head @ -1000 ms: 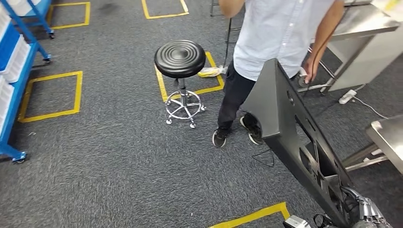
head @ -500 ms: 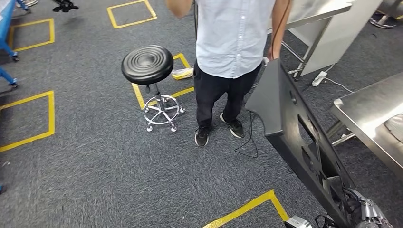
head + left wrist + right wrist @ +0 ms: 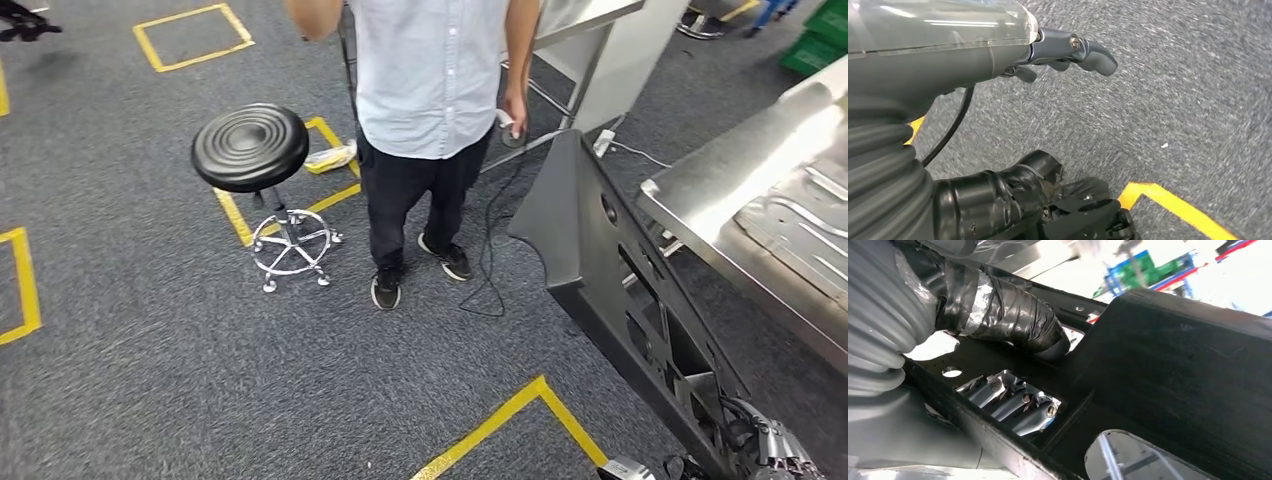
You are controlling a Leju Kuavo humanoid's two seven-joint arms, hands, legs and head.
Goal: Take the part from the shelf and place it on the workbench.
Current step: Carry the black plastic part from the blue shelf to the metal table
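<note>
Black panel part [image 3: 590, 250] gripped by right hand [image 3: 775, 450] at its near end, fingers [image 3: 1018, 407] hooked through cutout; long axis runs up, away from hand, steel workbench [image 3: 720, 200] just right of part. Left hand [image 3: 1068, 50] empty, fingers loosely curled.

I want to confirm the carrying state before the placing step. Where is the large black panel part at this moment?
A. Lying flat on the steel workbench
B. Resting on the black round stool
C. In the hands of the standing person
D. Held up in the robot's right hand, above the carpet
D: the black panel part is gripped at its lower end by the right hand, tilted up over the carpet, beside the steel workbench but not on it.
</note>
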